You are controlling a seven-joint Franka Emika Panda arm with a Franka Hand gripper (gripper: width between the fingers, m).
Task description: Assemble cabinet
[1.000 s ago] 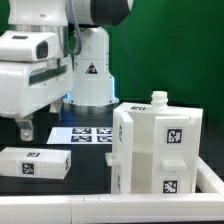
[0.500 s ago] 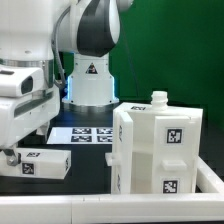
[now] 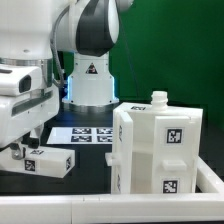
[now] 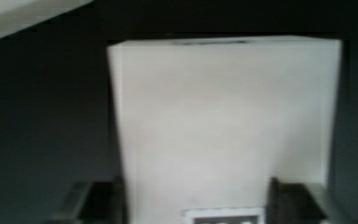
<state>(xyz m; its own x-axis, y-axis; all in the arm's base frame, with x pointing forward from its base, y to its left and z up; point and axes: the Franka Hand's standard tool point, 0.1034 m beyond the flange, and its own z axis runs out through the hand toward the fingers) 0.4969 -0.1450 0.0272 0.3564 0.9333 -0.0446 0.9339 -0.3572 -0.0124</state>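
Jaws closing on slab's side edges; cabinet body (image 3: 158, 150) well apart, rm btwn

Tagged white cabinet body (image 3: 160, 145) upright, exterior view's right; tagged slab (image 3: 45, 160) flat, exterior view's left.

Exterior view: bright, even light, sharp. My wrist view: dim, soft-focused; the white rectangular plastic block (image 4: 211, 120) glares, edges blurred.
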